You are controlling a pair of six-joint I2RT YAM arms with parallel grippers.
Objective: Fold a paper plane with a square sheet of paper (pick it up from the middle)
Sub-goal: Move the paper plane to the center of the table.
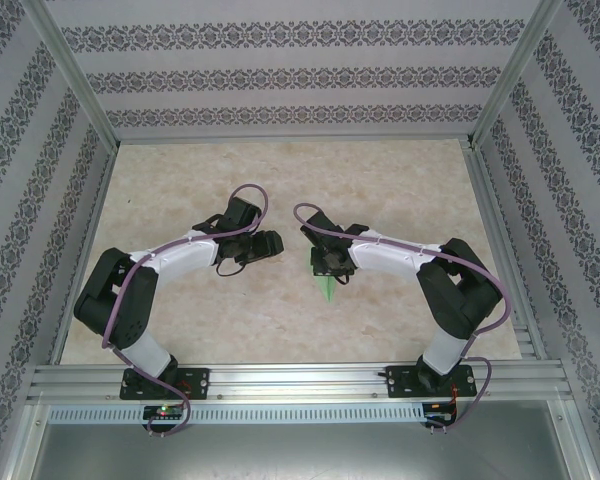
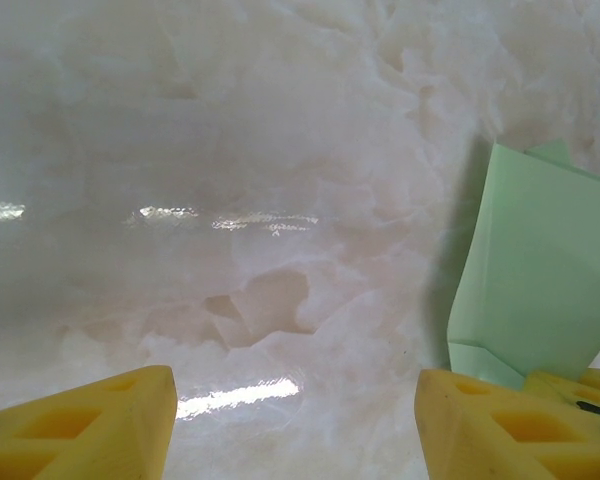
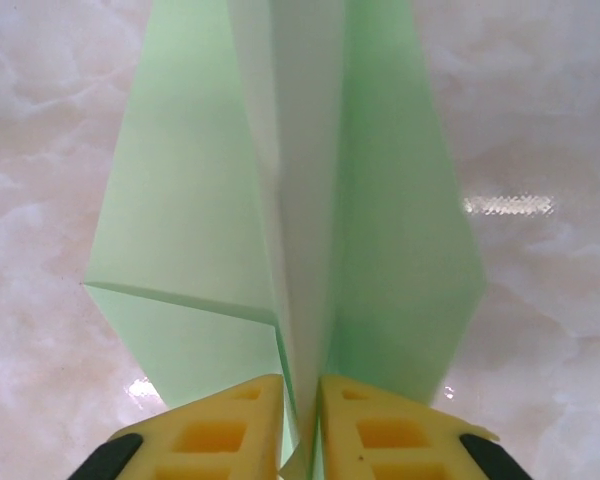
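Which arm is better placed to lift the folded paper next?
Right: the right hand pinches the paper plane along its centre crease; the left hand stands open beside it, holding nothing.

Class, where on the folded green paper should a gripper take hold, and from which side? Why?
Pinch the paper plane along its centre crease, coming end-on in line with it, as the right gripper does: both flaps spread sideways there, leaving one thin ridge to clamp.
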